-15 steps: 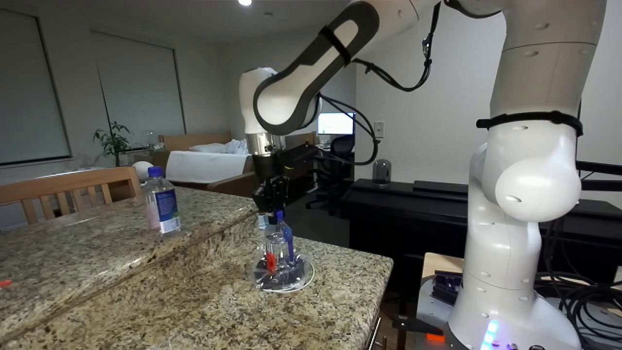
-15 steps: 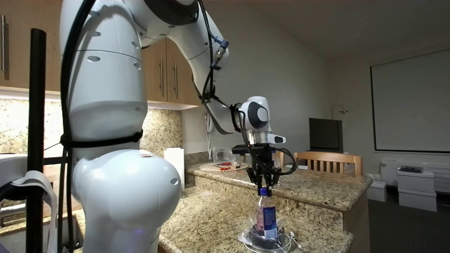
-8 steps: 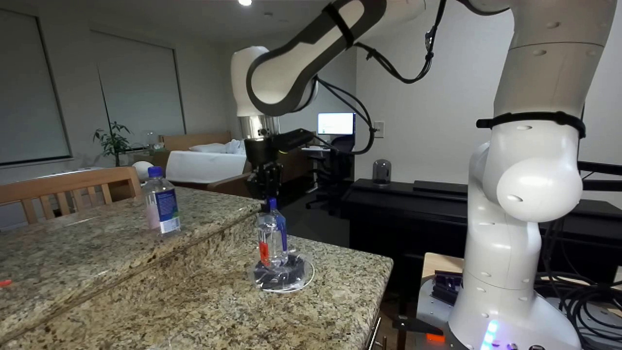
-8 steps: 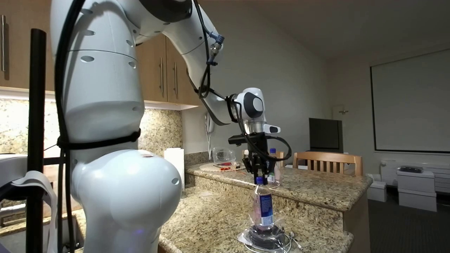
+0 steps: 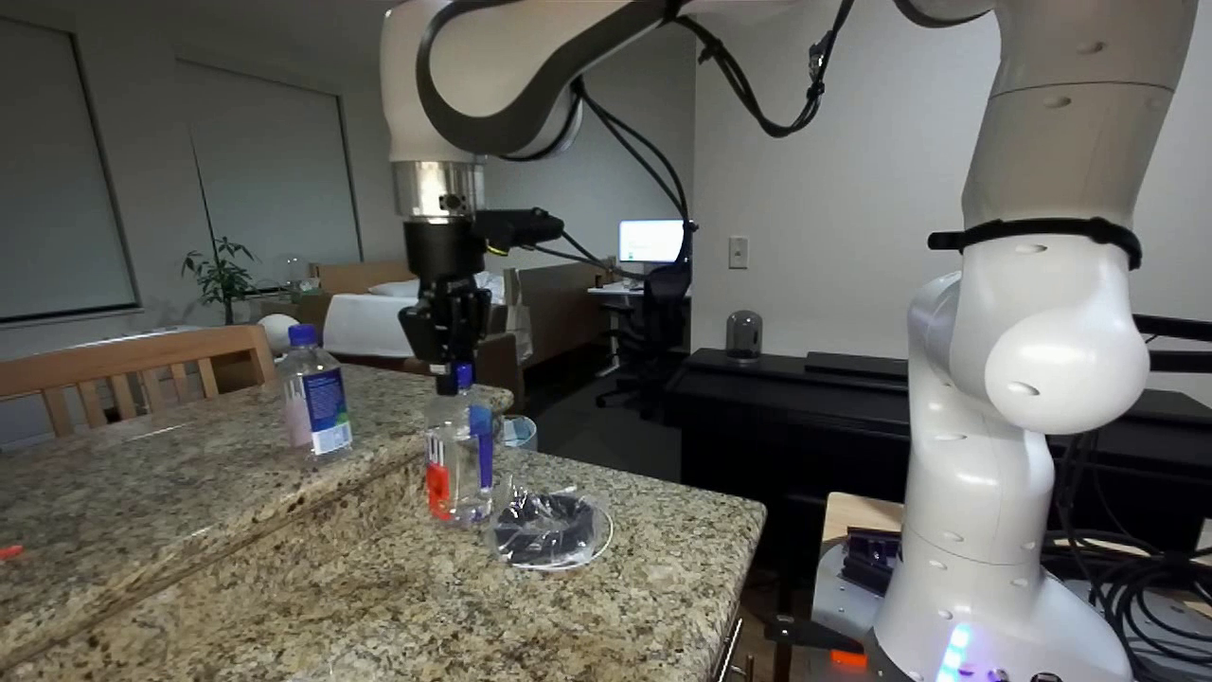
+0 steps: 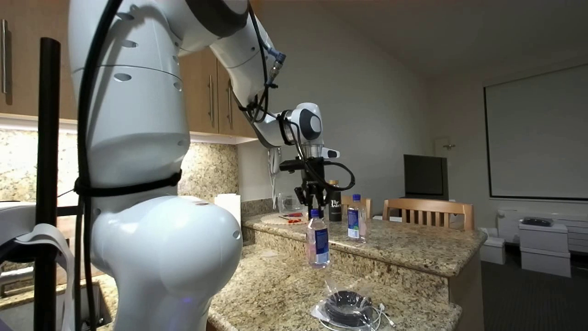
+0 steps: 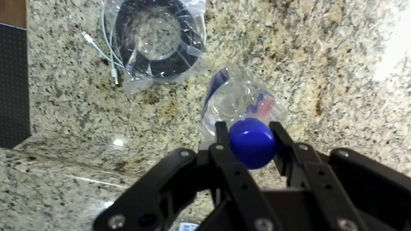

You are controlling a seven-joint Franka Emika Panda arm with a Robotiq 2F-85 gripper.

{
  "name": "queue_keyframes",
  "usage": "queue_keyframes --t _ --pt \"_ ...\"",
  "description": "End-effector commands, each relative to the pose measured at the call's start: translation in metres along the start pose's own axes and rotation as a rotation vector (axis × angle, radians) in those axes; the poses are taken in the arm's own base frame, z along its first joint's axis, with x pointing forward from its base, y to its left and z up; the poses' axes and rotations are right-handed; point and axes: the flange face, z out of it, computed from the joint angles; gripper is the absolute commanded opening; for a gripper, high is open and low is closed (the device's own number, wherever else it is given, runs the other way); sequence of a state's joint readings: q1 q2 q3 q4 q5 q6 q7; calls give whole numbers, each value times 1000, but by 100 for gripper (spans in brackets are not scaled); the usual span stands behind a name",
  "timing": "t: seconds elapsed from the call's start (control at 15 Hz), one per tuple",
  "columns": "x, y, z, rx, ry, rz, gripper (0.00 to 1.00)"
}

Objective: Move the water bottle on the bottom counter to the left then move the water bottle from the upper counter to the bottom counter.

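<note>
While the bottom counter (image 5: 407, 625) spreads wide and low in speckled beige-brown granite, the upper counter (image 5: 170, 493) runs alongside it as a narrower ledge of the same stone, a step higher. Over the lower slab I have my white Panda arm (image 6: 138, 138) stretched out, its wrist pointing down. Beyond the ledge I can make out a slat-backed wooden chair (image 6: 427, 209) in an exterior view. At the arm's end my black gripper (image 7: 251, 131) is clamped on the water bottle with the reddish-orange patch (image 5: 461, 459), holding it close to upright by its top. I have that bottle hanging over the bottom counter. The other water bottle (image 5: 319, 407), blue-labelled and blue-capped, stands upright on the upper counter, apart from my gripper. On the bottom counter, to the side of the held bottle, I see a bagged black coil (image 7: 157, 69) lying flat in clear, crinkled plastic. A thin white cable (image 7: 112, 58) loops along its edge. I see the held bottle's blue cap (image 7: 252, 142) caught between the gripper's two fingers (image 7: 222, 133), one against each side. Smallest of all, two white plug ends (image 7: 114, 73) rest on the granite in the wrist view.
</note>
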State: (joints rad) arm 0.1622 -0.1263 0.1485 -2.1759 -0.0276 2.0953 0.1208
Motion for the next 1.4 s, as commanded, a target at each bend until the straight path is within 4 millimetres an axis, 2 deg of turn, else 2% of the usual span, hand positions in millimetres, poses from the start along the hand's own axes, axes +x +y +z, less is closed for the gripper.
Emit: queue_keyframes --t 0.0,0.27,0.6,0.67,0.73,0.93,1.13,1.33 --pt "9 -32 7 58 -50 -97 15" --pt "8 -66 39 107 -122 -195 15" --pt "3 -85 72 107 -177 -285 14" --pt "2 -88 75 108 -183 -304 60" --pt "1 -90 77 111 -190 -318 62" --pt "2 -90 71 127 -182 -346 80" --pt "14 -80 53 116 -135 -326 98" --pt "32 -61 26 102 -76 -281 100"
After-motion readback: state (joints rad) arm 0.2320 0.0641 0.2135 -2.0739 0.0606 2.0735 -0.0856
